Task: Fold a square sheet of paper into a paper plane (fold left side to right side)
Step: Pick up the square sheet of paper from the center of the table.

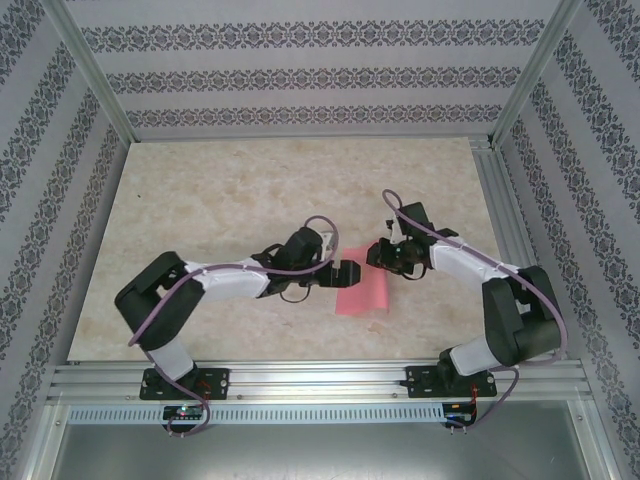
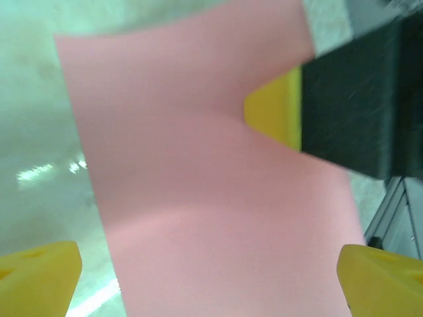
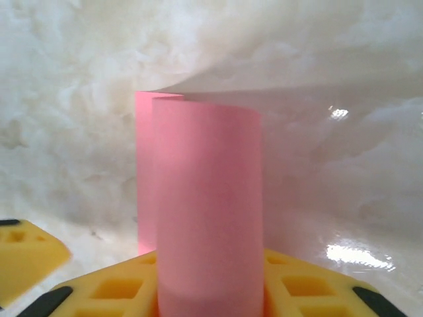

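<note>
The square sheet of paper (image 1: 365, 295), pinkish-red and unmarked, is seen lying on the pale marbled tabletop (image 1: 250, 190), somewhat right of the middle and nearer the arms' bases than the far wall. Both arms are bent inward over it, so that the two pincers are brought close together above its far edge. The left pincer (image 1: 347, 271) is held wide: in the left wrist view its yellow fingertips (image 2: 39, 277) are seen far apart at the lower corners, with the sheet spread flat between them and nothing clamped. In the same view a yellow finger of the right pincer (image 1: 385, 253) is seen pressed against the sheet's far right edge, where the paper's outline is pushed in. The right pincer is set narrow. In the right wrist view a strip of the sheet is seen lifted off the tabletop and curved upward, lying between the two broad yellow fingers (image 3: 317, 287), while a finger of the left pincer is seen off to the lower left, apart from it. Whether the paper is actually pinched between those fingers cannot be told. The rest of the sheet is left flat on the tabletop, and no crease can be made out.
</note>
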Robot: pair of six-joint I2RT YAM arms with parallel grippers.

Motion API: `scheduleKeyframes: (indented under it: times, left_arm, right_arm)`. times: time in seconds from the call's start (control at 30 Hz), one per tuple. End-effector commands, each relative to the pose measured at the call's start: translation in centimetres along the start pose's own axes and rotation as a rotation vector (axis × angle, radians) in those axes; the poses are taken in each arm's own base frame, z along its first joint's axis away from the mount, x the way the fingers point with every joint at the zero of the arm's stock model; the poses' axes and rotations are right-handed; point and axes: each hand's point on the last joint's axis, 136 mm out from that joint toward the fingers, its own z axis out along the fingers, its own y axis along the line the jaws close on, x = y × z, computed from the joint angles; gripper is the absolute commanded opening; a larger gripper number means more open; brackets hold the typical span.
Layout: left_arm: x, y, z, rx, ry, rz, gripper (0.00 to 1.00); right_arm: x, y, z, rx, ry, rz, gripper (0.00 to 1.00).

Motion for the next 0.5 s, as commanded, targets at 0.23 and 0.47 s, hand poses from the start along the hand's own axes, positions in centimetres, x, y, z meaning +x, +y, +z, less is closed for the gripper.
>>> scheduleKeyframes:
  times: [0.23, 0.47]
  left_arm:
    - [-5.0, 0.4, -9.5, 0.059, -0.167, 0.061, 1.0]
    - [-7.4, -4.0, -14.8, 0.243, -0.238, 0.225, 1.0]
  right_arm:
    - [-2.6, 5.8, -5.4, -0.459, -0.144, -0.06, 0.28]
    - [-3.0, 11.5, -13.0, -0.668, -0.23, -0.268, 0.28]
